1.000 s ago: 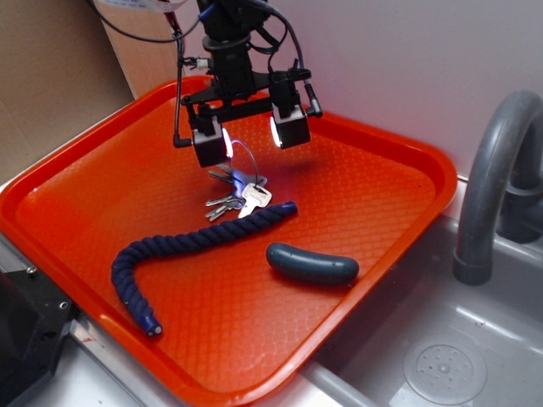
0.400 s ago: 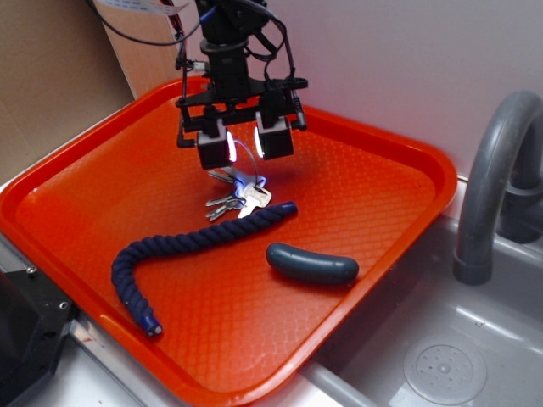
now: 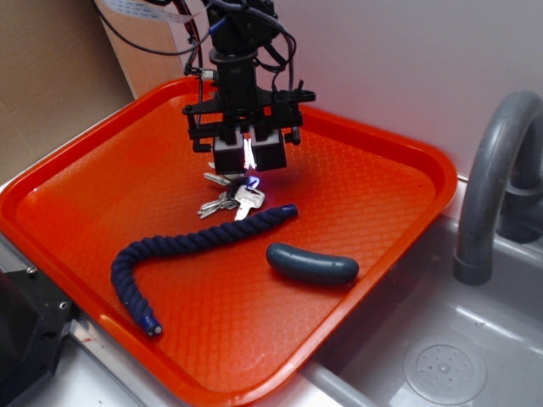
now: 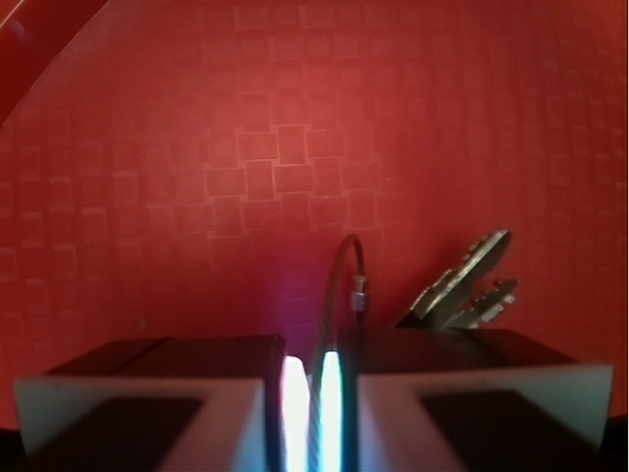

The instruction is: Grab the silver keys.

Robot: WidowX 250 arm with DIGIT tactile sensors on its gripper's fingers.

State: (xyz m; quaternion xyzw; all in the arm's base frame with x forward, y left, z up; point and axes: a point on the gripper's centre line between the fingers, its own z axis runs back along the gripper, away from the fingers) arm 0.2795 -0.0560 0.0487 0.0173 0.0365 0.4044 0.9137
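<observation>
Orange tray point(image 3: 382, 195) beside sink. Arm drops vertically over tray's far half; gripper point(image 3: 248, 155) pads pinch wire ring of silver keys point(image 3: 227, 200), fanned just below.

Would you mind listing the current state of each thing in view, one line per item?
gripper: shut on the wire ring of the silver keys.
silver keys: keys fanned on the tray, ring pinched upright between the fingers.
blue rope: lying loose, curved, untouched.
dark grey sausage-shaped object: lying flat, untouched.
orange tray: level beside the sink.
grey faucet: no water seen running.
</observation>
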